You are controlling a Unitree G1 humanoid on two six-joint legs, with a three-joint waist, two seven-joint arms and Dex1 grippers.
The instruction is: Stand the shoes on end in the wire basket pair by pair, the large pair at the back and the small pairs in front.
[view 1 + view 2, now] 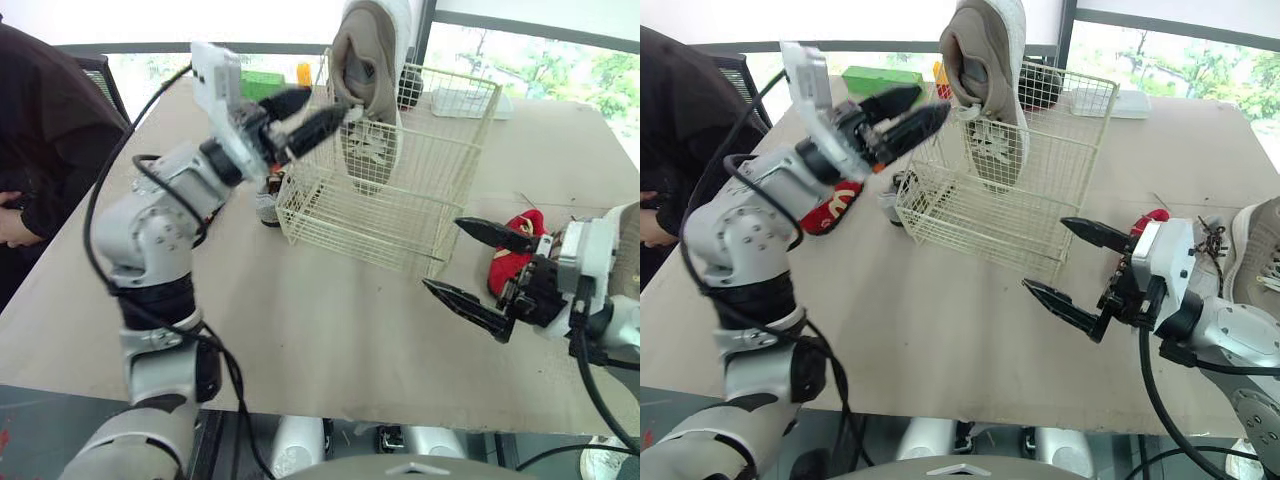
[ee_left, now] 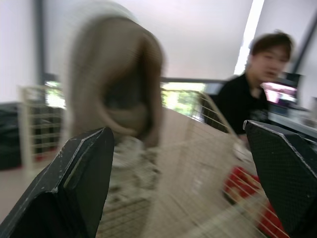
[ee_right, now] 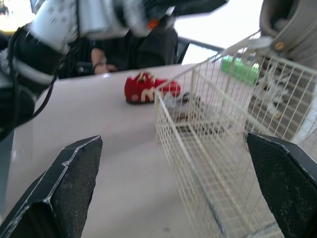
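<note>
A cream wire basket [image 1: 400, 200] stands mid-table. One large taupe shoe [image 1: 365, 70] stands on end inside it, leaning on the back left corner and rising above the rim. My left gripper [image 1: 328, 104] is open at the shoe's heel, its lower fingertip just short of it; the left wrist view shows the shoe [image 2: 116, 84] ahead between the spread fingers. My right gripper [image 1: 442, 254] hangs open in front of the basket's right corner, holding nothing. A small red shoe [image 1: 515, 245] lies just behind it. Its mate [image 1: 830, 210] lies left of the basket, and the second large shoe [image 1: 1255, 250] at the table's right edge.
A small grey shoe [image 1: 268, 200] lies against the basket's left side. A green box [image 1: 880, 78], a black object [image 1: 1040, 85] and a white tray [image 1: 470, 100] sit at the far edge. A person in black [image 1: 40, 130] sits at the table's left side.
</note>
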